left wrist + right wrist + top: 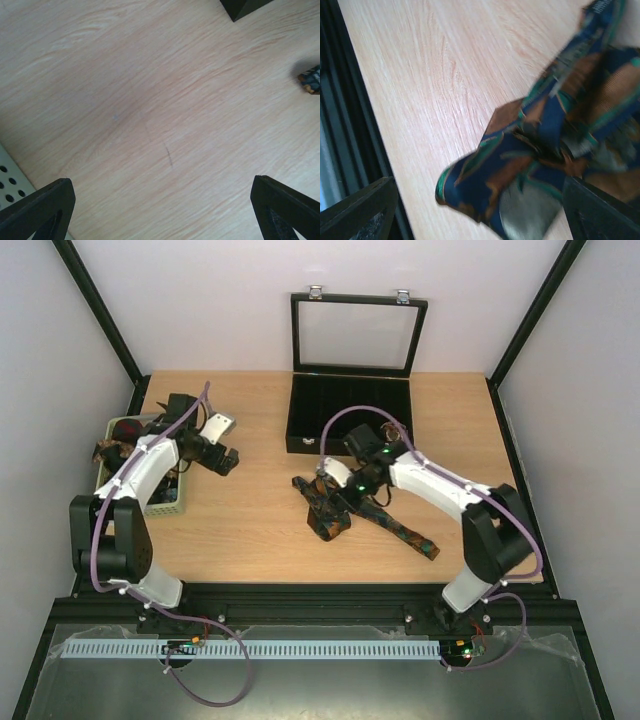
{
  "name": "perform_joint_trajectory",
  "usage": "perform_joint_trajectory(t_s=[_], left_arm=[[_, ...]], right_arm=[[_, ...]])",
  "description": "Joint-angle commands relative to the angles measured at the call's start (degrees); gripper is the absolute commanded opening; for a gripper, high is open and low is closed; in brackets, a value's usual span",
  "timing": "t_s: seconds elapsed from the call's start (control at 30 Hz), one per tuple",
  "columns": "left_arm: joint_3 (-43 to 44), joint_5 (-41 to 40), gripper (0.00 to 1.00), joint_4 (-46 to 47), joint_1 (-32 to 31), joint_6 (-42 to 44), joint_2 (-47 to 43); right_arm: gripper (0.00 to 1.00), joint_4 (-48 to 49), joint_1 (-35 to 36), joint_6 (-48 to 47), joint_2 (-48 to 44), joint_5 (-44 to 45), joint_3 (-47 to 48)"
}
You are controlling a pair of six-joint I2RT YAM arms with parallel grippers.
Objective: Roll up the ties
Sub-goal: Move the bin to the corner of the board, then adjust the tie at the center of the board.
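A tie [400, 528] in dark blue, brown and green lies on the table right of centre, bunched and folded at its left end [326, 512]. My right gripper [338, 500] hovers over that bunch. In the right wrist view the folded tie [530, 165] fills the space between my wide-apart fingers [365, 212], and the right gripper [480, 215] is open. More patterned ties [122, 436] lie in the pale green basket [165, 502]. My left gripper [226, 460] is open and empty above bare table [160, 210]. A tie tip [311, 81] shows at the right edge of its view.
A black compartmented box [348, 412] with its glass lid [356, 335] raised stands at the back centre; its corner shows in the left wrist view [240, 7]. The basket's corner [7, 175] is beside my left finger. The table's front edge [355, 125] lies close to the tie.
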Motion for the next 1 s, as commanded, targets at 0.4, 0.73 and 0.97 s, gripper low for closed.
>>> perform_joint_trajectory(t_s=[0.4,0.73,0.97], left_arm=[[-5.97,3.45,0.99,-0.14,0.32,-6.44,-6.19],[-5.4,3.61,0.99,2.37,0.67,-8.01,-4.67],[-4.71,3.26,0.99,4.59,0.93,-9.15,-4.46]], right_arm=[[0.58,0.72,11.49,-23.12,11.6,31.94,2.44],[0.01,3.33,11.49,-24.7,5.73,30.96,11.77],[0.01,7.11,11.47,-21.71,1.63,31.53,24.31]])
